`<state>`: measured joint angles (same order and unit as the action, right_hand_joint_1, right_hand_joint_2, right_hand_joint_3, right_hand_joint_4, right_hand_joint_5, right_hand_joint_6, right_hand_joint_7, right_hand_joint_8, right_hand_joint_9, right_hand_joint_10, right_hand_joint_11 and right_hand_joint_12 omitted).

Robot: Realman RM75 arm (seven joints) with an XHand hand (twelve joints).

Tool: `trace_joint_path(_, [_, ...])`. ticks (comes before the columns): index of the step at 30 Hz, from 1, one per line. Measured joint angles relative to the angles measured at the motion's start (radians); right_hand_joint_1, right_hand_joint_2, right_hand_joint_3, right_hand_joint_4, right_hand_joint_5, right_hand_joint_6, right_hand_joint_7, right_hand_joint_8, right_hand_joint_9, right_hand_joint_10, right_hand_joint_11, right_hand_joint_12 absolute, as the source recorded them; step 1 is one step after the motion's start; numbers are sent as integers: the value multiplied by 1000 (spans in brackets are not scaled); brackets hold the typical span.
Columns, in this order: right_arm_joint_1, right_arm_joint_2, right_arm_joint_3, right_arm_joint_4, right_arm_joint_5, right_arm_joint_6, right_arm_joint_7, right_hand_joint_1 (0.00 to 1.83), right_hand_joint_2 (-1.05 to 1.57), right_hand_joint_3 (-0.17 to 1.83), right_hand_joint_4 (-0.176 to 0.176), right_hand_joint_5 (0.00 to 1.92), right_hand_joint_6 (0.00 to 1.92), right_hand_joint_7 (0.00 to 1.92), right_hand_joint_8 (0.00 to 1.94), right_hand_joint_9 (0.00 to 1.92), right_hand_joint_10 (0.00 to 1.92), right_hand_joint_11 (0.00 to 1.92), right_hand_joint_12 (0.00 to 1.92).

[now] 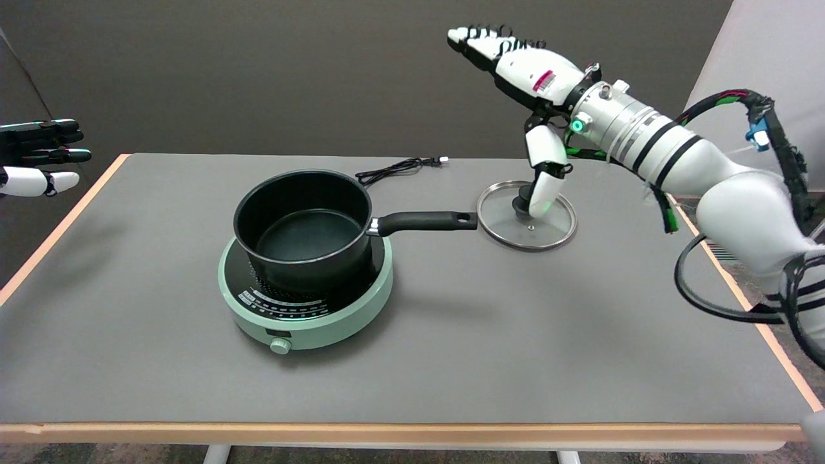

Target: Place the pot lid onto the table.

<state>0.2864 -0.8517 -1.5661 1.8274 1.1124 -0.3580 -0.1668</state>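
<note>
glass pot lid (509, 235) lies flat on grey table (451, 348), just right of the black pot's (303, 229) handle tip. pot sits uncovered on a mint-green hotplate (335, 316). right hand (525, 77) is above the lid, fingers stretched up-left, thumb hanging down by the lid knob; contact w/ knob unclear. black power cord (399, 167) lies behind the pot.

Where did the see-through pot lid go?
In the head view, the glass lid lies flat on the grey table, right of the black pot, just past its handle tip, under the right hand.
</note>
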Motion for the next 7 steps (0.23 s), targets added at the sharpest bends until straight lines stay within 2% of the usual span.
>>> trace_joint_path(5, [-28, -41, -27, 17, -29, 119, -53, 1244, -1047, 853, -89, 16, 16, 16, 16, 16, 16, 16, 16])
trace_joint_path(7, [-45, -64, -38, 23, -44, 163, -78, 1243, -1047, 852, -67, 18, 18, 18, 18, 18, 18, 18, 18])
